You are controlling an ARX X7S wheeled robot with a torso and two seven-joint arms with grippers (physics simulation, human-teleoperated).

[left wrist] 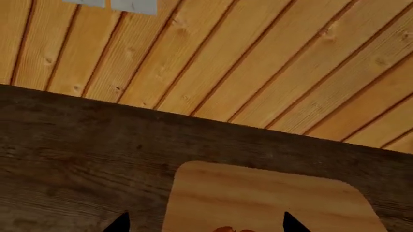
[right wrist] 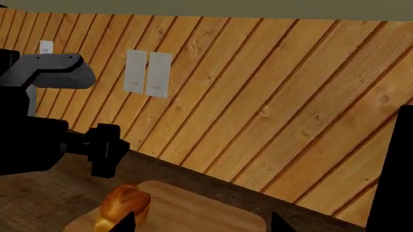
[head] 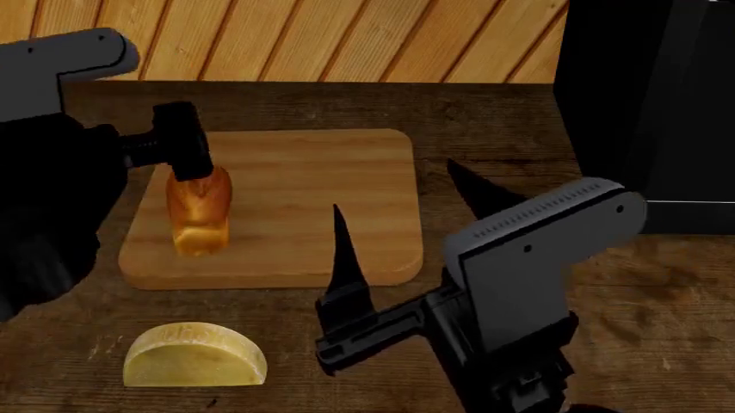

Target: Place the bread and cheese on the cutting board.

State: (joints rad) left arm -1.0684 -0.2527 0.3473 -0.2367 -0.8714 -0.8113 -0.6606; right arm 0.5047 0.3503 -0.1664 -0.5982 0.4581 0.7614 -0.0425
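Note:
The bread [head: 198, 211] lies on its side on the left part of the cutting board [head: 310, 198]. My left gripper [head: 178, 148] sits right at its top. In the left wrist view the fingertips [left wrist: 119, 223] are wide apart over the board [left wrist: 258, 198], so the left gripper [left wrist: 205, 224] is open, and only the top of the bread [left wrist: 232, 229] shows between them, untouched. The cheese [head: 195, 354] lies on the dark countertop [head: 643, 284] in front of the board. My right gripper [head: 392, 184] hangs open and empty over the board's right front corner. The right wrist view shows the bread [right wrist: 123, 205] and board [right wrist: 193, 212].
A black appliance [head: 643, 103] stands at the right of the countertop. A wooden plank wall [head: 344, 39] runs along the back, with two white plates [right wrist: 147, 72] on it. My left arm [right wrist: 45, 140] reaches in over the board's left end.

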